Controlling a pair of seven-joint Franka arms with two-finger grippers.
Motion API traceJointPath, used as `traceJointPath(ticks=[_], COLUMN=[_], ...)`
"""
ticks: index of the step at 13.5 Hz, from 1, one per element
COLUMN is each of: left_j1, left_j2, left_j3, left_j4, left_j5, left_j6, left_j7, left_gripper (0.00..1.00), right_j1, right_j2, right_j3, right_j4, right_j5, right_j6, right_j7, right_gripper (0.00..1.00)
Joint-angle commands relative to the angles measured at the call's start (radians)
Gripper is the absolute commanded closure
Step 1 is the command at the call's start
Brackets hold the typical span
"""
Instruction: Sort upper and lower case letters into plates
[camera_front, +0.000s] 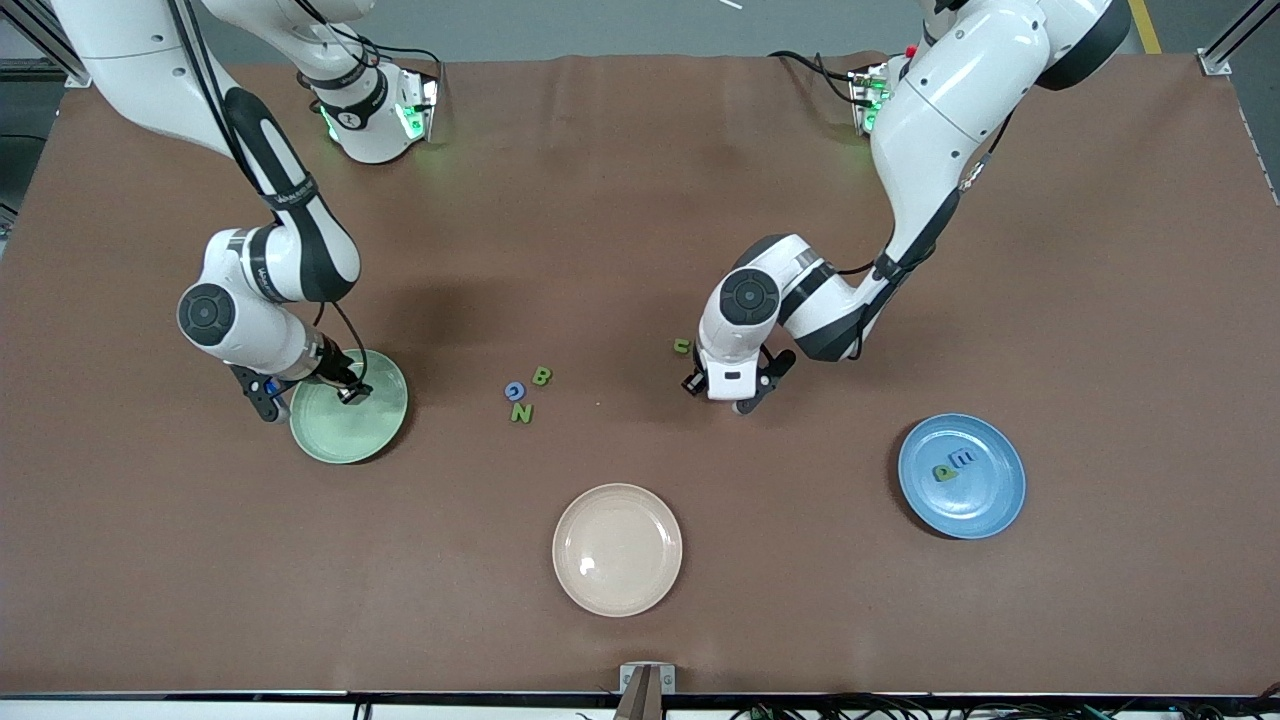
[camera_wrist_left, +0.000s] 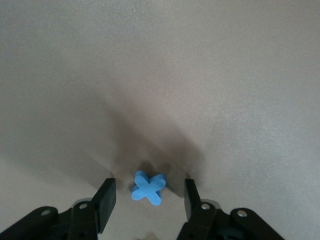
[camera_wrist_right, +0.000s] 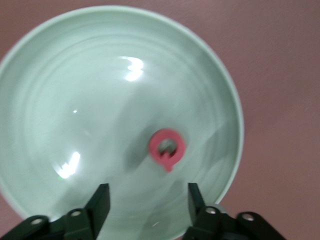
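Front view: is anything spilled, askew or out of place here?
Nothing stands out. Loose letters lie flat on the table; the green plate, blue plate and cream plate sit level. The right gripper is over the green plate, the left gripper around a blue x.

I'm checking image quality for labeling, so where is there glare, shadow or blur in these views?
Right wrist view: bright glare patches on the mint green plate, soft focus around the red letter. Left wrist view: dark shadow above the blue letter. Front view: a highlight on the cream plate.
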Motion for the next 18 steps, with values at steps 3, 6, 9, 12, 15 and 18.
traceJointPath(ticks=[3,6,9,12,15,18], left_j1=[-0.005,0.008,0.062,0.152,0.281,0.387], left_j2=[0.001,-0.002,-0.025,-0.067,-0.085,-0.090], left_j3=[0.004,0.006,0.006,0.006,0.006,0.004], left_j4=[0.003,0.013,0.040,0.049,0.071,0.082], left_j5=[0.026,0.027,0.078,0.151,0.155,0.155], left_j6=[0.010,0.010,-0.009,-0.052,-0.087,-0.130], left_j7=[-0.019,-0.005,0.017,0.120,0.370,0.590], left_gripper=[0.61,0.96,0.99,0.99,0.99,0.99], right_j1=[0.158,0.246,0.315,0.353,0.421,0.462], right_j2=[-0.011,0.040,0.167,0.245,0.250,0.249], right_j3=[0.004,0.004,0.003,0.003,0.001,0.003], right_j4=[0.103,0.168,0.332,0.427,0.423,0.394], right_j5=[0.019,0.036,0.035,0.021,-0.005,-0.101], right_j6=[-0.087,-0.078,-0.088,-0.090,-0.087,-0.076], right_j7=[0.265,0.418,0.592,0.678,0.603,0.565], right_gripper=[0.00,0.00,0.00,0.00,0.00,0.00])
